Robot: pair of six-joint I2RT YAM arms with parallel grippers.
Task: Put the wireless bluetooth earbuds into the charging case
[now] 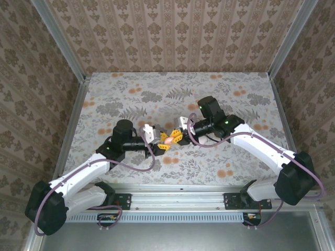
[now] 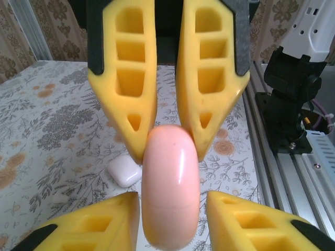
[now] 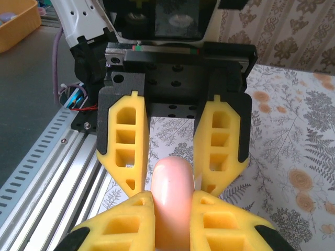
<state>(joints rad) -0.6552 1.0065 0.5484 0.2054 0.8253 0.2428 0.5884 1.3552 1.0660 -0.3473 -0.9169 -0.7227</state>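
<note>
Both grippers meet over the middle of the floral table (image 1: 131, 99). My right gripper (image 3: 172, 201) is shut on a glossy pinkish disc (image 3: 171, 209), held on edge above the table. My left gripper (image 2: 170, 209) faces it from the other side. It is open, and its yellow fingers (image 2: 94, 225) stand either side of the disc (image 2: 170, 193) with a gap at each. The charging case (image 2: 124, 170), small, white and pebble-like, lies on the table to the right of the disc, under my right wrist. I cannot make out the earbuds against the pattern.
An aluminium rail (image 2: 272, 172) runs along the near table edge, with the right arm's black base (image 2: 293, 104) on it. Patterned walls (image 1: 172, 31) close in the back and sides. A yellow bin (image 3: 15, 21) sits off the table.
</note>
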